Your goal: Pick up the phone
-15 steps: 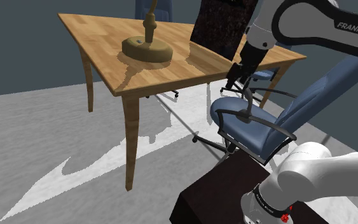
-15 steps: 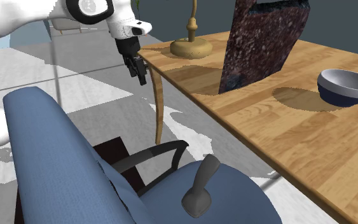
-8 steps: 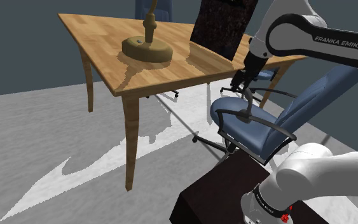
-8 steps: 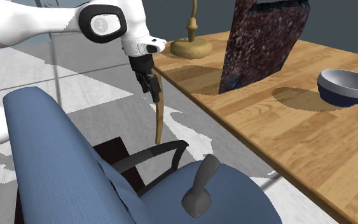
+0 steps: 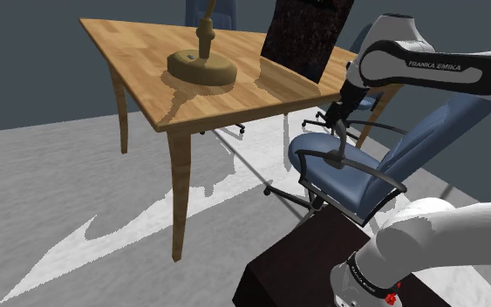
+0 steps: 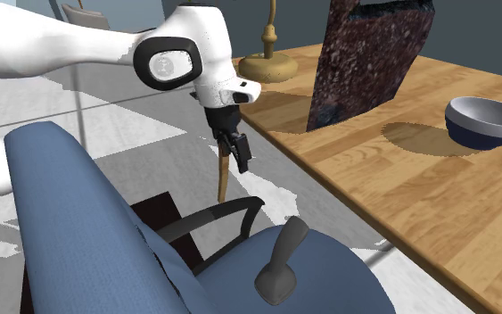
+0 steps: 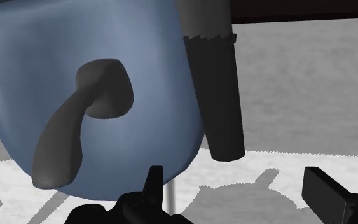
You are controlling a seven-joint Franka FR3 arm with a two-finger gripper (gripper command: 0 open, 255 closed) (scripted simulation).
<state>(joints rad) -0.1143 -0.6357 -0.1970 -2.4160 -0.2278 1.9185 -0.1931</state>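
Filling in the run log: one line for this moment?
phase: pre-grasp | gripper: open, empty, above chair seat | phone: lying on chair seat, untouched

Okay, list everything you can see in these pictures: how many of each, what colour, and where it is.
phone: one, grey, on the office chair's seat
office chair: one, blue with black armrests, pulled up beside the table
second chair: one, blue, behind the table's far side
table: one, light wood, carrying the lamp, slab and bowl
lamp: one, olive-brown, round base on the table
slab: one, dark and speckled, upright on the table
bowl: one, blue-grey, on the table at the second exterior view's right
stand: one, dark box, shoulder view's lower right
arm: one, white with dark joints, reaching over the office chair
gripper: one, black, open, above the seat, apart from the phone
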